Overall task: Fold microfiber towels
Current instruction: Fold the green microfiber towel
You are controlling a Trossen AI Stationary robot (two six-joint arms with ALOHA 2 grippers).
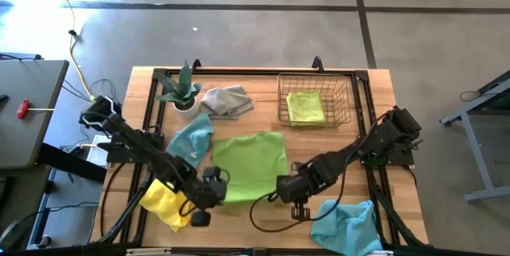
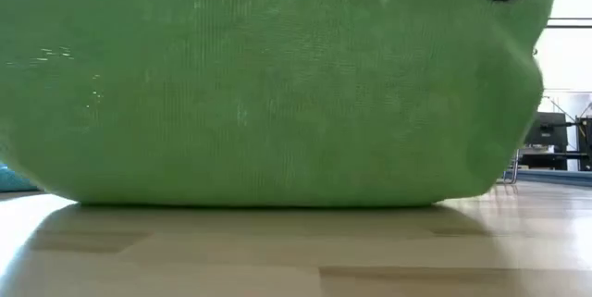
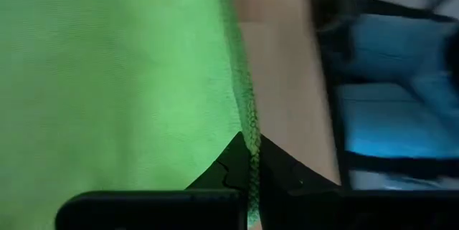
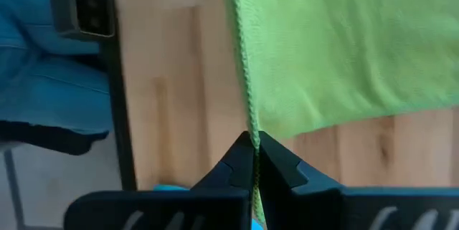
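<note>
A lime green microfiber towel [image 1: 249, 164] is held up by both my grippers over the middle of the table. In the low view the green towel [image 2: 277, 93] fills the picture like a wall, and its lower edge meets the tabletop. My left gripper [image 1: 215, 178] is shut on its left side and my right gripper [image 1: 283, 184] on its right side, both toward the near edge. Around it lie other towels: light blue [image 1: 194, 140], grey [image 1: 225, 100], yellow [image 1: 167, 200], and a second light blue one [image 1: 347, 224]. My left gripper [image 3: 251, 151] pinches the green towel's hemmed edge [image 3: 249, 126] between its two fingers, slanting down from the table's left. The hem runs straight out from between the fingertips. The cloth hangs down from the hold. My right gripper [image 4: 254, 140] pinches the green towel's hemmed edge [image 4: 248, 112] between its two fingers, pointing steeply down from the right. The hem leads straight away from the fingertips. The cloth beyond it hangs over the wooden tabletop.
A wire basket [image 1: 348, 100] at the far right holds a folded green towel [image 1: 305, 106]. A potted plant [image 1: 183, 92] stands at the far left. A black frame borders the table, and cables run along the near edge.
</note>
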